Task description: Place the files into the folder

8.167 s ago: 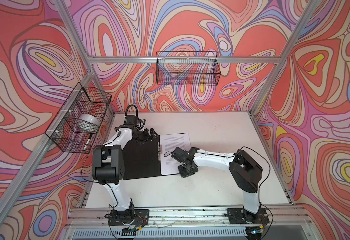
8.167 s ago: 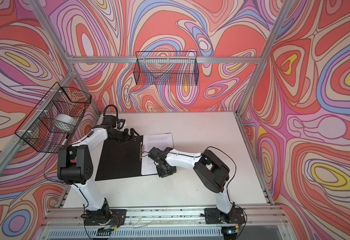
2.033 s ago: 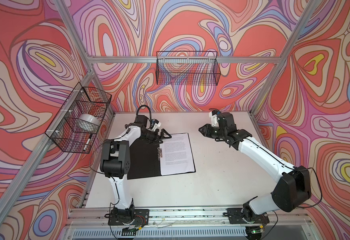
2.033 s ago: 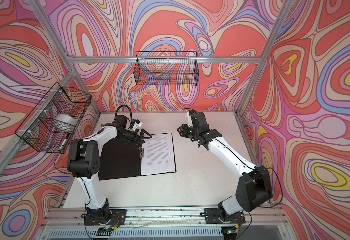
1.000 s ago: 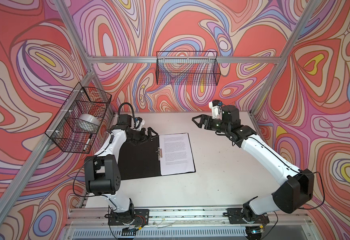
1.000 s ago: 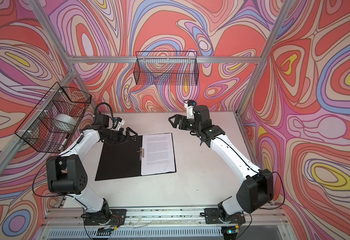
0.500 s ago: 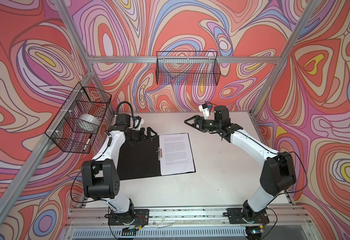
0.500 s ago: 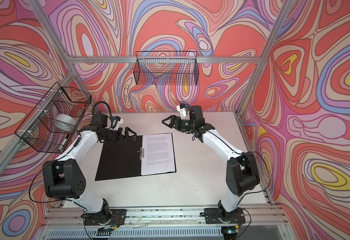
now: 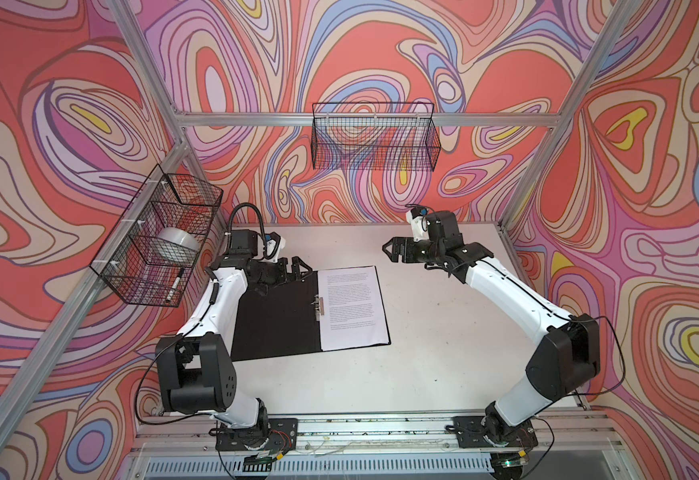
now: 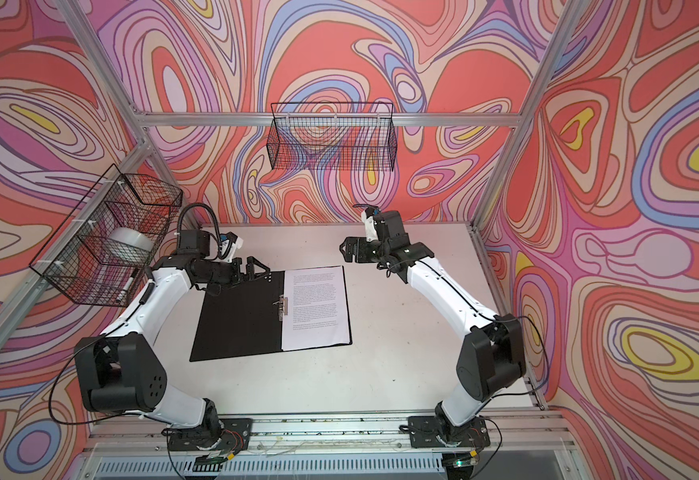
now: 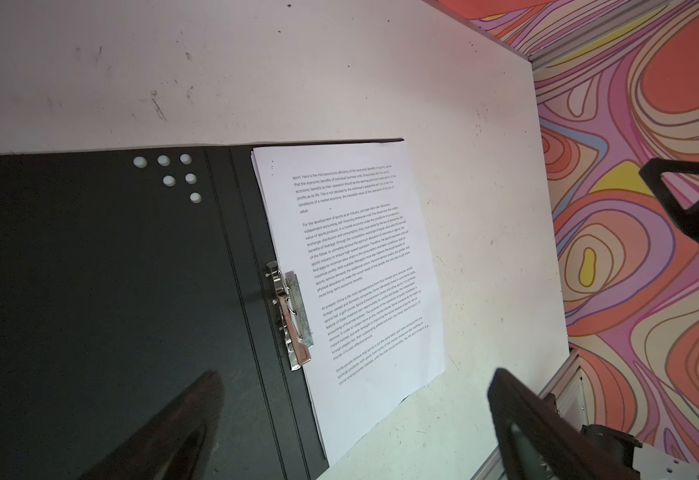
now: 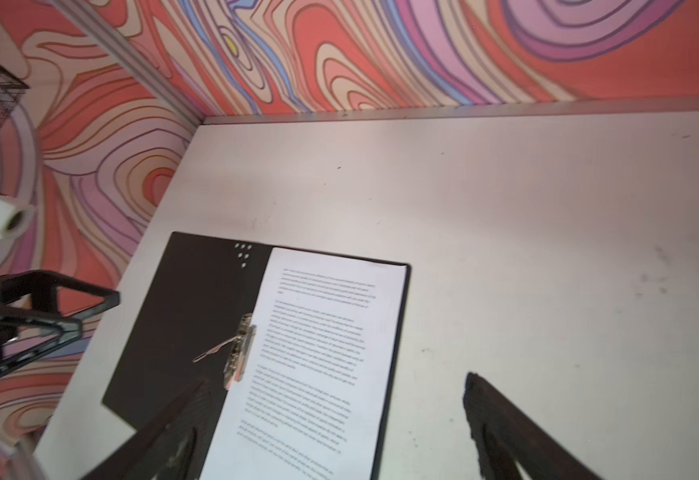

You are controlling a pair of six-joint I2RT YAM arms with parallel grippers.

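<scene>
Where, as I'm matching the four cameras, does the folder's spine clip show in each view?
Top view: spine clip, left of picture centre, at the files' left edge.
Top view: spine clip, same place.
Left wrist: spine clip, between the folder's black inside and the files.
Right wrist: spine clip, likewise.
Shared landmark: the files.

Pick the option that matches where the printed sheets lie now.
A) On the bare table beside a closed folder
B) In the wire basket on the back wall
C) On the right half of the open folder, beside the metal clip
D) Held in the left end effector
C: in both top views the files lie flat on the right half of the open folder, with their inner edge at the spine clip.
</scene>
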